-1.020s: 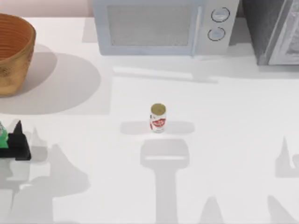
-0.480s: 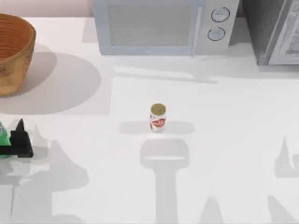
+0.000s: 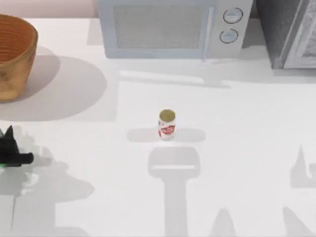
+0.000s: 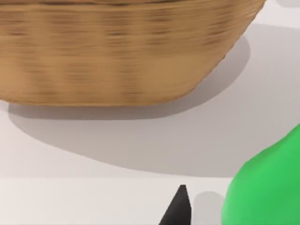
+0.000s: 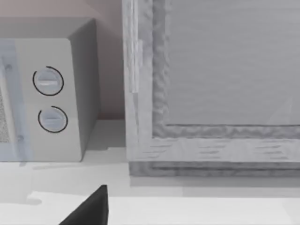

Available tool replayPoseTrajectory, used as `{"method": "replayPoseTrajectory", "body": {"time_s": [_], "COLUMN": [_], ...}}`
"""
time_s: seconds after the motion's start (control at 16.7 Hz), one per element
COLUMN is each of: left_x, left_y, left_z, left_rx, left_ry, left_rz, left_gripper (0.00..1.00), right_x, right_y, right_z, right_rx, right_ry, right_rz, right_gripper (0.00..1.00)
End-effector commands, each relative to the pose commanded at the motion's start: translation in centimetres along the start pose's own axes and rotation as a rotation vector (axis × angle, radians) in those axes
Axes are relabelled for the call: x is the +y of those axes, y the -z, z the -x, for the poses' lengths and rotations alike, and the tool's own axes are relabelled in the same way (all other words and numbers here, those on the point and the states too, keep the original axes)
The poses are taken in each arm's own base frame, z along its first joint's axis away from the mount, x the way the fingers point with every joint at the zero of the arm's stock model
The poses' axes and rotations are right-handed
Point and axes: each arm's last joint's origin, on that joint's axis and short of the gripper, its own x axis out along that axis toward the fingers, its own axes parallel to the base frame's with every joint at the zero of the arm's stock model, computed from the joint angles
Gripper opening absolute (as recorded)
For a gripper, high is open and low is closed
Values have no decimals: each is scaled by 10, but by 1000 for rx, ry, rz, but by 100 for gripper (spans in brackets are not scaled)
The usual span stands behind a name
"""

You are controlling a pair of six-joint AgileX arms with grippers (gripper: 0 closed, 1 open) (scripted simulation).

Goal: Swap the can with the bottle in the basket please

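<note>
Right now your left gripper sits at the far left edge of the table, in front of the basket and well apart from it. You can see a sliver of green just beside the black fingers in the top view, and the left wrist view shows the bottle big and close, next to one dark fingertip. Looks like the bottle is between the fingers, but whether they're clamped on it you can't tell from these views, so treat the grip as unconfirmed.

Basket stands at the table's back left corner, upright, orange-brown weave, casting a wide shadow to its right. In the left wrist view its ribbed wall spans the far side, w/ the bottle nearer the camera and outside it.

Can stands upright near the table's middle, gold top up, red label facing front, nothing touching it. It's well apart from both the basket and the left gripper.

Microwave sits along the back edge, behind the can, w/ two round dials at its right end. Beside it at the back right is a grey cabinet.

Right wrist view looks at the microwave's dial end and the cabinet front, w/ one dark fingertip low in view; open or closed, can't tell.
</note>
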Motion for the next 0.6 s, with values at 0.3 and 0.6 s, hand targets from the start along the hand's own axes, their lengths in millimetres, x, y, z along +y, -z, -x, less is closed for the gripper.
{"method": "replayPoseTrajectory", "body": {"time_s": [0.3, 0.6], "left_x": [0, 0], "left_y": [0, 0], "left_z": [0, 0], "left_rx": [0, 0], "left_ry": [0, 0], "left_rz": [0, 0], "left_gripper": [0, 0], "right_x": [0, 0], "right_y": [0, 0], "right_z": [0, 0], "right_rx": [0, 0], "right_ry": [0, 0], "right_rz": [0, 0], "right_gripper": [100, 100]}}
